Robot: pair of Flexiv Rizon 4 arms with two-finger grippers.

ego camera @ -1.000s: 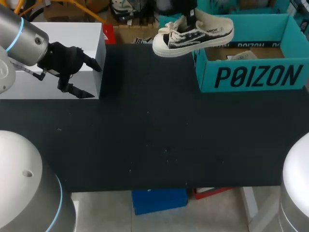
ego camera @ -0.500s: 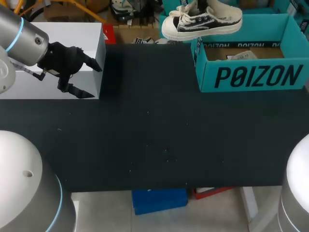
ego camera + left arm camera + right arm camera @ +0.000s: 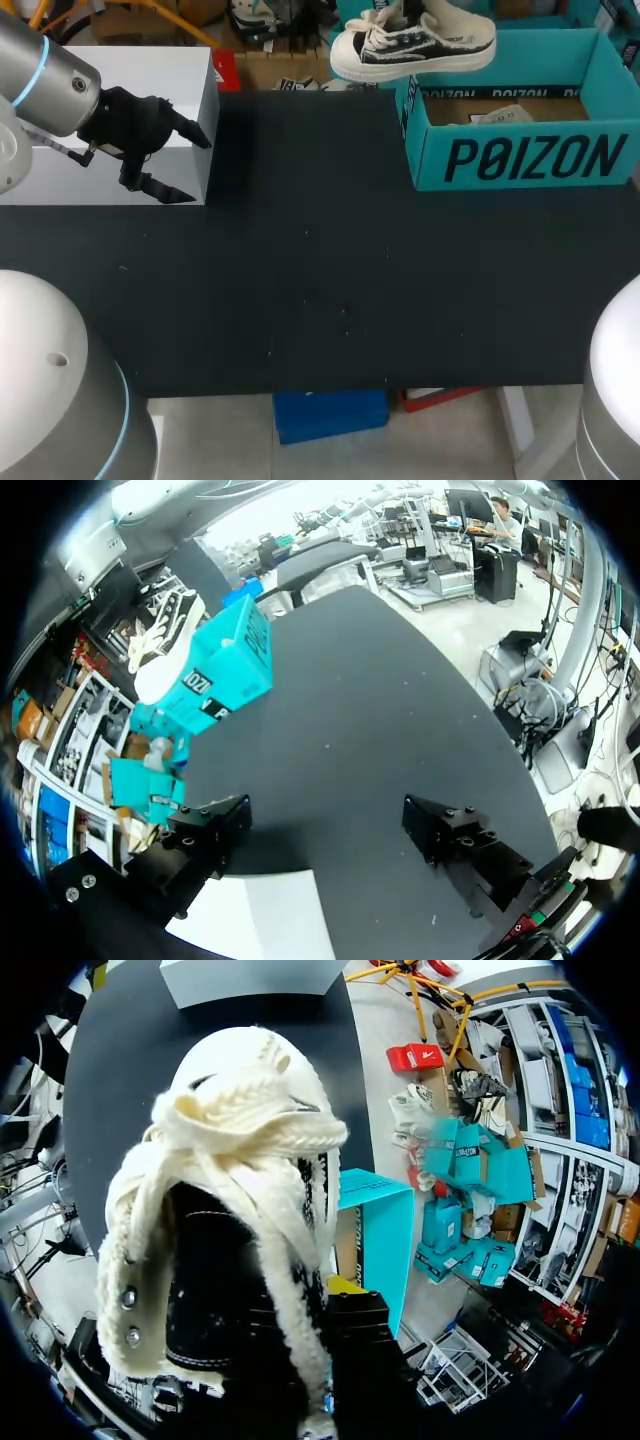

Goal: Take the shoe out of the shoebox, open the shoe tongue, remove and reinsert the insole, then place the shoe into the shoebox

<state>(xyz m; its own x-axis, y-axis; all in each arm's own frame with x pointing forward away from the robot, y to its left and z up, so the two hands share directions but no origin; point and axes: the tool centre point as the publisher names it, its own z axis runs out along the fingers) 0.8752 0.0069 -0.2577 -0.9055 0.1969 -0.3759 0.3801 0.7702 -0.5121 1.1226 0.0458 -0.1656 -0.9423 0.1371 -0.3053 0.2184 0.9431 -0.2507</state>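
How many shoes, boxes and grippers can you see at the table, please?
Shoes: 1, the shoe
Boxes: 2, the teal shoebox and a white box
Grippers: 2, the left gripper and the right gripper
Total: 5

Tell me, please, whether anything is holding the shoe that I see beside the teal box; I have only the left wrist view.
Observer: Yes. The right wrist view shows the right gripper shut on the shoe, with the laces towards that camera.
Operator: Thank you. Is there anything inside the box?
Observer: In the head view the shoebox shows a brown floor with a pale scrap of paper lying on it.
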